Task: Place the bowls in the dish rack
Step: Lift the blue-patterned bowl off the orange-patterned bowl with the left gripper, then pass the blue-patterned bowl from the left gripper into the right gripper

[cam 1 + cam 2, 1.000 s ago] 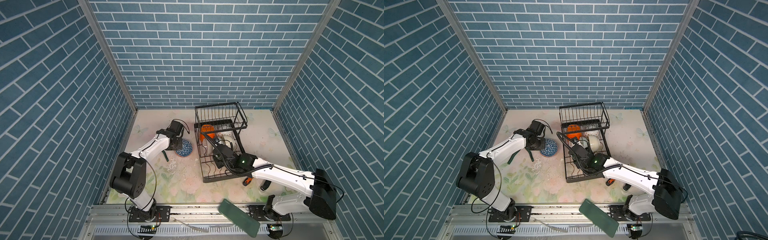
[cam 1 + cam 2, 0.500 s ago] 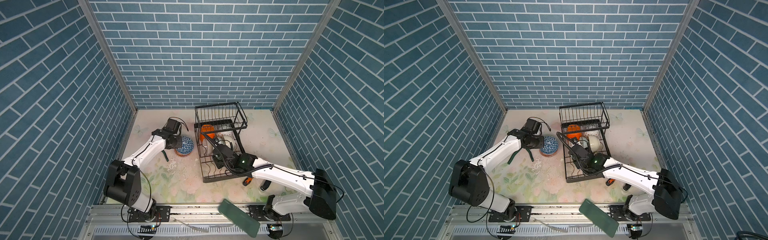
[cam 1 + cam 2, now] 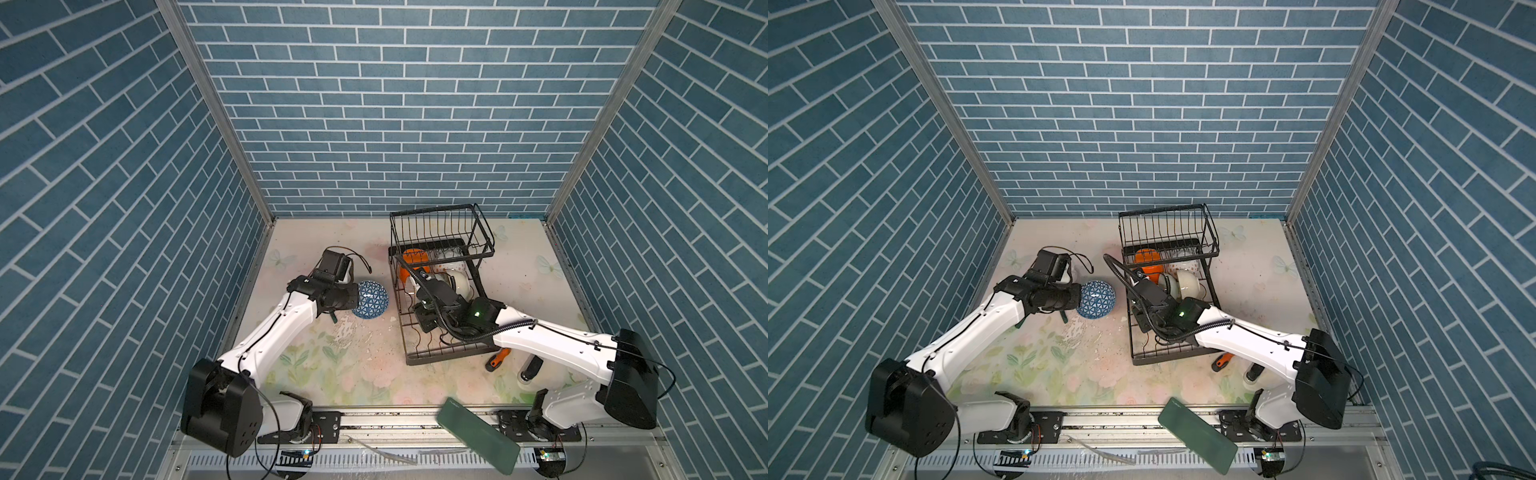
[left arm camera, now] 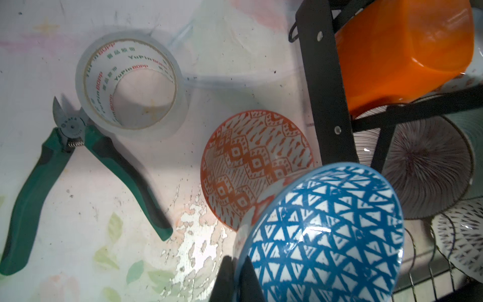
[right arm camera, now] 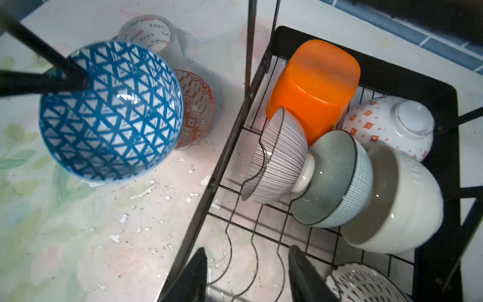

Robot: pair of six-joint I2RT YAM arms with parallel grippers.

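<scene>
- My right gripper (image 5: pixel 248 274) is nearest me, above the dish rack's lower tier. Its jaws are about half open with nothing between them, over free slot dividers. I judge it is on its way to take the blue bowl from my left gripper.
- My left gripper (image 4: pixel 236 264) is clamped tight on the rim of the blue bowl (image 3: pixel 370 300). That rim pinch lets the bowl hang tipped on edge, the pose a slot wants. The bowl is outside the rack, just beside its left side and, I judge, clear of the table.
- Just beyond it, an orange-patterned bowl (image 4: pixel 251 167) stands upright on the table, not yet loaded.
- Farther back, at least 5 bowls lean together in the lower tier, propped against the orange plastic bowl (image 5: pixel 313 86).
</scene>
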